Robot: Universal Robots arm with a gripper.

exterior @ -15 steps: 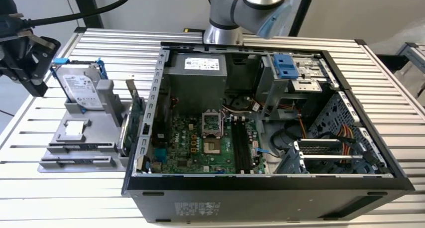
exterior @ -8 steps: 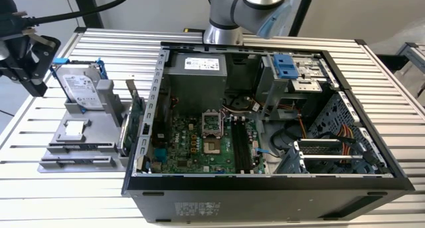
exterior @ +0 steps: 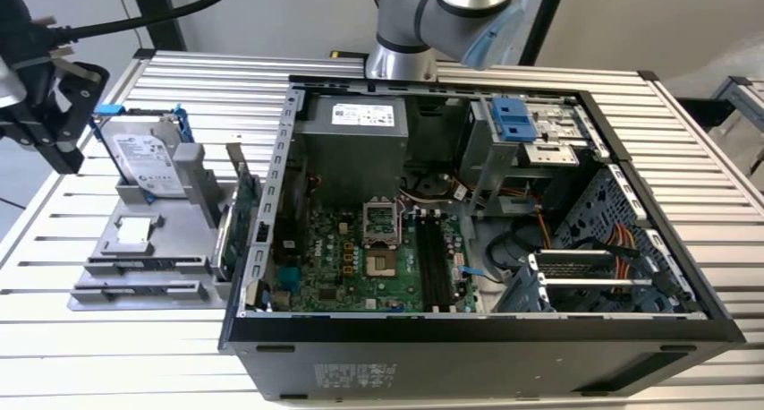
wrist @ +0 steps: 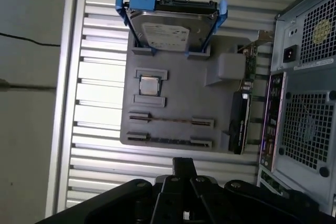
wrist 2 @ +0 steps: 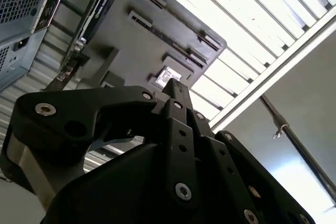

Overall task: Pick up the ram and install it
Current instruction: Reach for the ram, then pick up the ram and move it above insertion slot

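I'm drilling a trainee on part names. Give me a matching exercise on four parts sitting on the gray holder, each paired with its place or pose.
Things:
1. hard drive
2. processor
3. ram
4. expansion card

Place or pose:
A. on edge, beside the computer case
B. lying flat, square and silver
C. thin stick spanning two end clips
D. upright in blue rails

Pairs: 1-D, 2-B, 3-C, 4-A
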